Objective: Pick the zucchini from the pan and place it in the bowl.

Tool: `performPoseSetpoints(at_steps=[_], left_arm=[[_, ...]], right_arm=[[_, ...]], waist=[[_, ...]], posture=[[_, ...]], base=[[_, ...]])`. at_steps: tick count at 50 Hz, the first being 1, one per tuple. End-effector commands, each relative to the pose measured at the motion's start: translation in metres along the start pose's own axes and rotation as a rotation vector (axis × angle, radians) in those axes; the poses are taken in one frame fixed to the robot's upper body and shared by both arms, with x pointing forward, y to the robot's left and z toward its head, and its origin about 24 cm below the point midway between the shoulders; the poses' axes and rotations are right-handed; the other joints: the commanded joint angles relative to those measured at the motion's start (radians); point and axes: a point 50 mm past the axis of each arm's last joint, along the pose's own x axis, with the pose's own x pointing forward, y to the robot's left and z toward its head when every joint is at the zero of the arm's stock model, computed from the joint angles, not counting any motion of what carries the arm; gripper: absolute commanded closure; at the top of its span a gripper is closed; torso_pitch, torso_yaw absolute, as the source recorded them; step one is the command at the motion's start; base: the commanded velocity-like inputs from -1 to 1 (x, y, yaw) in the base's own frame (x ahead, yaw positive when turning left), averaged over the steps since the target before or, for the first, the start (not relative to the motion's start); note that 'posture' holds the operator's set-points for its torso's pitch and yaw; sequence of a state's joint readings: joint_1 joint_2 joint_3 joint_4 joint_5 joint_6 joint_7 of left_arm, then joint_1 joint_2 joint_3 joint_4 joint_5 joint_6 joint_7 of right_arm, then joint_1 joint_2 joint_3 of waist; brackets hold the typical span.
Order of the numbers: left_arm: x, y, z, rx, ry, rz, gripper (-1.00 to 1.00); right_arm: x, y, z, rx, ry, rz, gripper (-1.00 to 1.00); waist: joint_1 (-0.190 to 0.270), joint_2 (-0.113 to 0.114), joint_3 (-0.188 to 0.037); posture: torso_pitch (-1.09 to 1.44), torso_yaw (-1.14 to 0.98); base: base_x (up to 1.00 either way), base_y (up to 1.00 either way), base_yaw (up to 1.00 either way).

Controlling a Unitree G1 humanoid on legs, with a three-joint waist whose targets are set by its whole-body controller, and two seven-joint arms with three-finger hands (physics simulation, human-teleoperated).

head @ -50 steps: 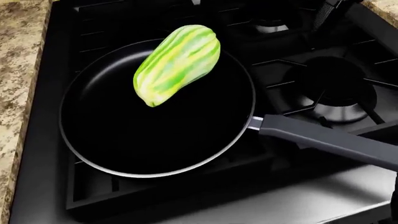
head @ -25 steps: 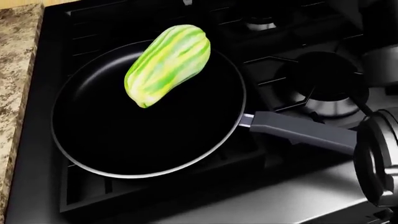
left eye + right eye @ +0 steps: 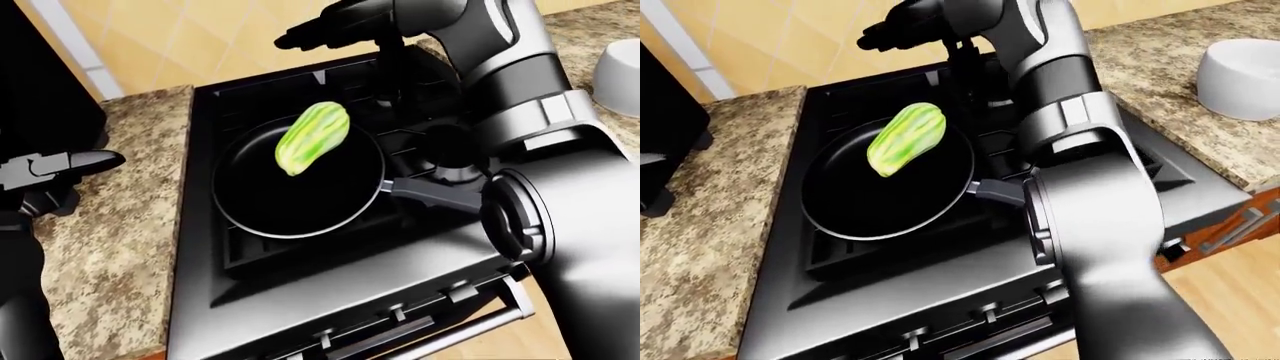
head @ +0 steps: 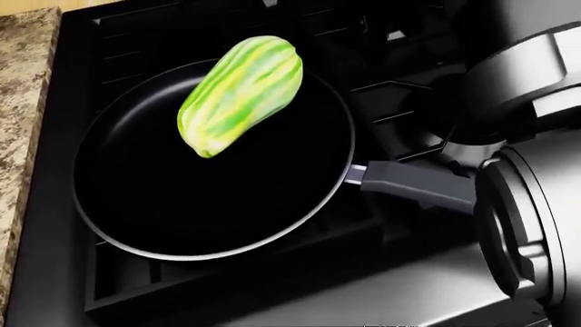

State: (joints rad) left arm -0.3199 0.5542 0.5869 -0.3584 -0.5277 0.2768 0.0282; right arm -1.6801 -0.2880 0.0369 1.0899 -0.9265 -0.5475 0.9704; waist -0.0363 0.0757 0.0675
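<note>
The green and yellow striped zucchini lies in the upper part of the black frying pan, tilted up to the right. The pan's handle points right. My right arm reaches from the lower right over the stove. Its hand hangs open above the far burners, up and slightly right of the zucchini, not touching it. My left hand is open over the counter left of the stove. The white bowl stands on the counter at the right.
The pan rests on a black gas stove set in a speckled granite counter. A dark appliance stands at the left in the left-eye view. My right forearm covers the right-hand burner in the head view.
My right arm has swung in from the right of the head view and now hides the right burner. The picture has shifted slightly. The zucchini lies where it did.
</note>
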Motion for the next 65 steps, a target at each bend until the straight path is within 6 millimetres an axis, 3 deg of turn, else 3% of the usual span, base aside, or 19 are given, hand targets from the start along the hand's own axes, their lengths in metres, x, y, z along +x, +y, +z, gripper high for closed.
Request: performPoseSetpoints(at_steps=[1, 20, 40, 65], left_arm=[[0.003, 0.0, 0.018, 0.012, -0.085, -0.006, -1.0], [0.003, 0.001, 0.016, 0.013, -0.081, -0.004, -1.0], [0.003, 0.002, 0.016, 0.014, -0.08, -0.003, -1.0], [0.002, 0.004, 0.016, 0.014, -0.079, 0.002, -1.0]], right_arm=[[-0.01, -0.021, 0.01, -0.038, -0.007, -0.083, -1.0], [0.017, -0.008, 0.028, -0.057, -0.048, -0.041, -1.0], [0.033, -0.001, 0.048, -0.085, -0.099, -0.009, -1.0], [0.053, 0.02, 0.053, -0.12, -0.079, 0.033, -1.0]], waist=[[0.001, 0.005, -0.028], [0.0, 0.009, -0.03], [-0.001, 0.012, -0.032], [0.0, 0.016, -0.035]], posture=[[0.0, 0.0], [0.0, 0.0], [0.0, 0.0], [0.0, 0.0]], base=[[0.0, 0.0, 0.0], [0.0, 0.0, 0.0], [0.0, 0.0, 0.0], [0.0, 0.0, 0.0]])
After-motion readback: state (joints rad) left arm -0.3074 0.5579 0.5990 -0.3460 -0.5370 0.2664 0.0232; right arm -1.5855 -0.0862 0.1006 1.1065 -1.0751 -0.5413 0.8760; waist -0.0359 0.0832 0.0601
